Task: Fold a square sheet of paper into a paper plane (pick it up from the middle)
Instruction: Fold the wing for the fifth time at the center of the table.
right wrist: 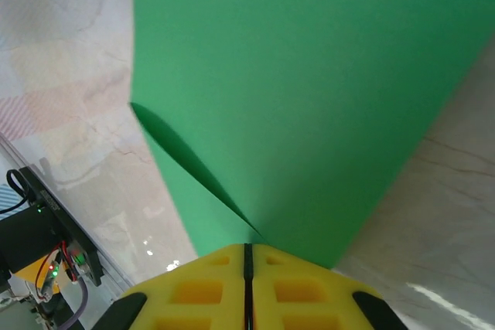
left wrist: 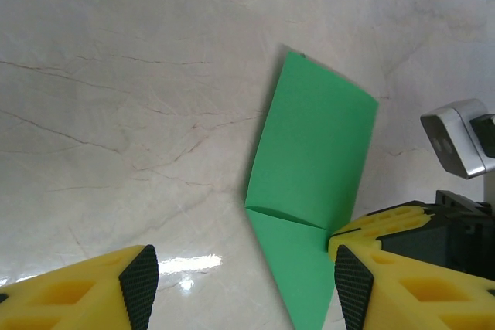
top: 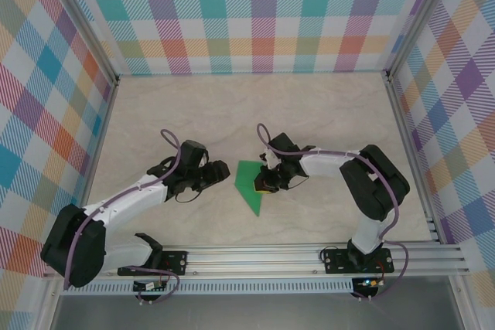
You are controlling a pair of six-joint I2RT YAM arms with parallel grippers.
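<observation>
The square sheet of paper [top: 249, 183] is green and partly folded, with a pointed end toward the near edge of the table. It has a raised flap and a crease across it [left wrist: 313, 160]. My right gripper [top: 267, 183] is at the sheet's right edge; in the right wrist view its yellow jaws [right wrist: 248, 249] are shut, with the paper's [right wrist: 294, 90] fold running into the seam between them. My left gripper [top: 219, 173] hovers just left of the sheet. It is open [left wrist: 246, 287], nothing is between its fingers, and the paper's lower tip lies between them on the table.
The marble-patterned tabletop [top: 193, 113] is ringed by plaid walls [top: 255, 13] at the back and on both sides. An aluminium rail [top: 309, 256] carrying the arm bases runs along the near edge. The right gripper's yellow fingers [left wrist: 387, 226] appear at the right in the left wrist view.
</observation>
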